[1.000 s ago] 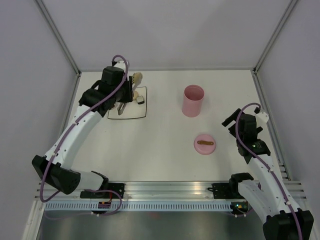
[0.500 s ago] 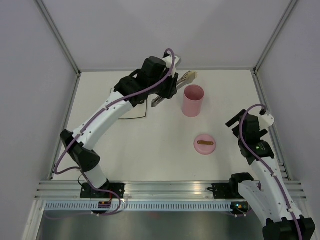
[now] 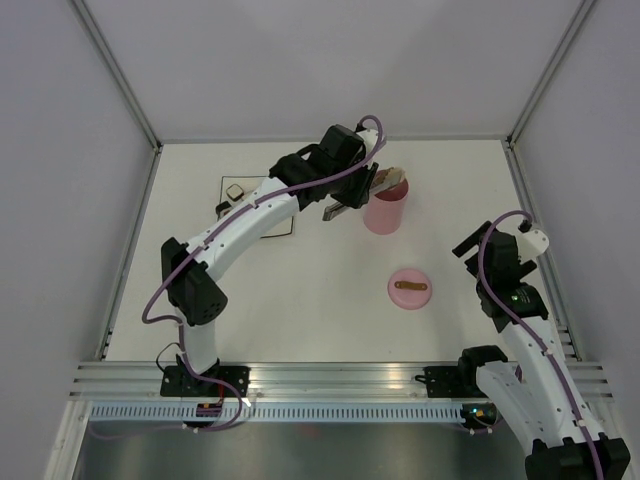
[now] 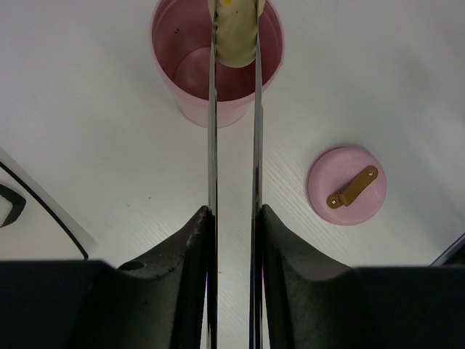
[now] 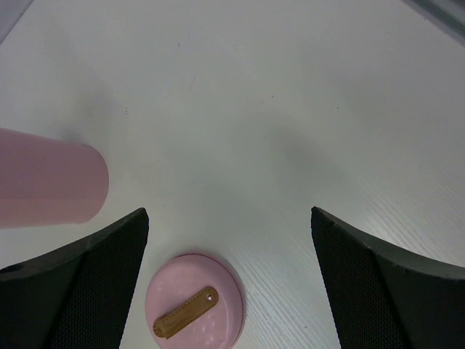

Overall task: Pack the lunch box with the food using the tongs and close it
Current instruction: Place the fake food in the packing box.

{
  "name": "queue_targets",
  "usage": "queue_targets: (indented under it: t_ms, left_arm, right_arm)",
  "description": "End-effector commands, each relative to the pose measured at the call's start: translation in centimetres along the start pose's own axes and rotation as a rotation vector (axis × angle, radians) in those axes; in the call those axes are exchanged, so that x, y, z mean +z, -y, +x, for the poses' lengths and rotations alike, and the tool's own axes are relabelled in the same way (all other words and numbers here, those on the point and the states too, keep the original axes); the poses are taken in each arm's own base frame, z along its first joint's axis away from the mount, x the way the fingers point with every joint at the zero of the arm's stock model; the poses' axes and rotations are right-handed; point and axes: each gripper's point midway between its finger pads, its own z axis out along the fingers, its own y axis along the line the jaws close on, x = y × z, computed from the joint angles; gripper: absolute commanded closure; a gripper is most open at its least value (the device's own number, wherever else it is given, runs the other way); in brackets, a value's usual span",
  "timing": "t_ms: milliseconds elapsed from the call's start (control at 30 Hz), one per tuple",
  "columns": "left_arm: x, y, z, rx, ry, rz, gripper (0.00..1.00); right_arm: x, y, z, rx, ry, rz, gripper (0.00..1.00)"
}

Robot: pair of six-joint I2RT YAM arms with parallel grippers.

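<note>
The left gripper [image 4: 234,212] has its two black, rounded fingers [image 4: 190,247] pressed from both sides on the tongs [image 4: 212,131], so it is nearly closed and grips them firmly. The tongs are two thin, shiny metal blades that run straight ahead of the fingers. At their far tips they pinch one pale beige ball [image 4: 236,33], smooth and a bit oval, which hangs over the open mouth of the lunch box [image 4: 190,109]. This is a tall pink cylinder with a matte wall (I cannot see what is on its bottom). The round pink lid [image 4: 334,174] with a brown strap handle lies flat, to the right of these fingers. The right gripper [image 5: 229,214] is wide open and holds nothing; the lid is well below and to the left of its fingers.
</note>
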Motion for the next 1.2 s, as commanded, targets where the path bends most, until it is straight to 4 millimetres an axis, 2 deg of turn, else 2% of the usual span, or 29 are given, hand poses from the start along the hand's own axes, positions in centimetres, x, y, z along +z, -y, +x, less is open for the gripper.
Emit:
queue_targets:
  t_ms: [0,200,333,600,767,933,1167]
  left_arm:
    - [-0.6,0.5,-1.9,0.027,0.056,0.012,0.73]
    - [0.1,-0.4,-1.1,0.034,0.032,-0.033,0.67]
    - [0.4,-1.2,-0.5,0.050,0.013,-0.075,0.60]
    - [0.6,-1.1,-0.3,0.055,0.008,-0.069,0.46]
    - [0.8,-0.8,-0.2,0.052,0.003,-0.055,0.44]
    - [0.6,-0.3,-0.3,0.054,0.006,-0.027,0.37]
    - [0.3,-0.5,-0.7,0.052,0.018,-0.037,0.37]
  right_arm:
    - [0.1,0.7,-0.1,-0.016,0.011,0.026,0.02]
    - [0.1,1.0,0.1,-0.011,0.022,0.025,0.02]
    - [0.3,1.0,0.2,-0.010,0.016,0.029,0.02]
    - [0.5,0.9,0.6,-0.013,0.002,0.031,0.02]
    - [0.5,0.9,0.8,-0.012,-0.004,0.030,0.02]
    - [0.7,1.0,1.1,-0.013,-0.012,0.030,0.02]
    - [0.7,0.9,1.1,-0.016,-0.016,0.025,0.02]
